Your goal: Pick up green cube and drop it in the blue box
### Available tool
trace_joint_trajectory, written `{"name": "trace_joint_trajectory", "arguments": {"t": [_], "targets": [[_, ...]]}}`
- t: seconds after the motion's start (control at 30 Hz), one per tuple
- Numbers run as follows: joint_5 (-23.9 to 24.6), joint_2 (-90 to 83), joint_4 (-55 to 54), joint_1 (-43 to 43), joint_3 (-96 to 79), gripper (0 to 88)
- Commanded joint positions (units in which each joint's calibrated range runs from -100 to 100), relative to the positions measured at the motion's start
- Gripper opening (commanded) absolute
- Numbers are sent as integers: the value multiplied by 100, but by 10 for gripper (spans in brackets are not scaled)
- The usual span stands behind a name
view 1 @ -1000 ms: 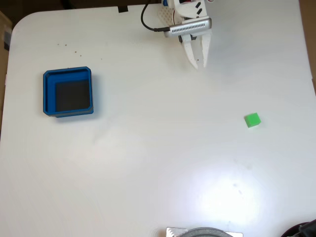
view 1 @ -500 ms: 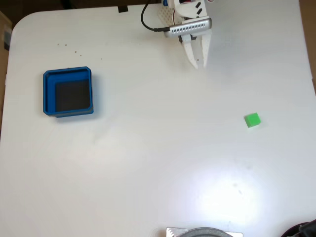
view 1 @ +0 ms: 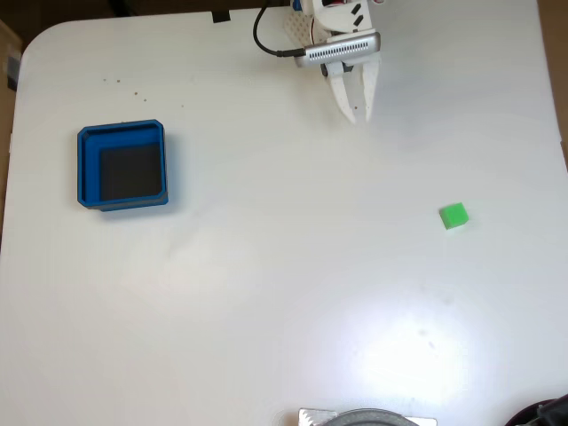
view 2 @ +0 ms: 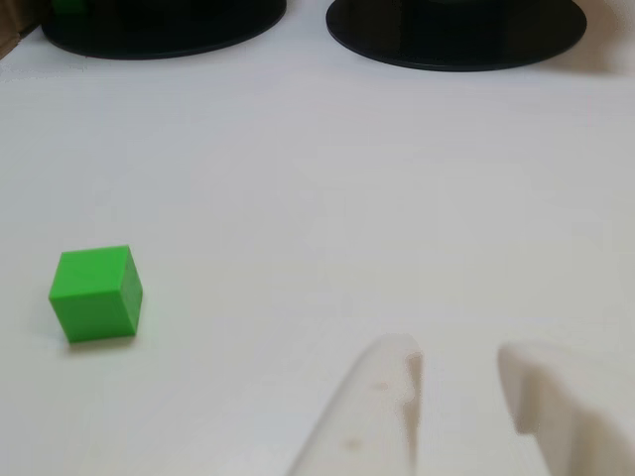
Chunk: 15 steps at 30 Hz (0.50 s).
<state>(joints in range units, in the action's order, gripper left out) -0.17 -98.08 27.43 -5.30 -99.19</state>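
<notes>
No brand, label or legible writing is seen. The small, bright green, solid-coloured cube [view 1: 453, 216] is set on the white table [view 1: 284, 293] near its right edge in the fixed view; in the other view [view 2: 96, 294] its faces are plain and matte. The shallow square blue box [view 1: 86, 166] with a black floor is placed near the left edge, well apart. The white two-finger gripper [view 1: 357, 112] is held slightly spread and empty by the top edge.
</notes>
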Motion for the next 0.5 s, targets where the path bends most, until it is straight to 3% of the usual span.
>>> {"name": "trace_joint_trajectory", "arguments": {"t": [0.0,0.47], "targets": [[20,-67,-105,-12,-45,23],[20,-50,-105,-1119,-45,23]]}}
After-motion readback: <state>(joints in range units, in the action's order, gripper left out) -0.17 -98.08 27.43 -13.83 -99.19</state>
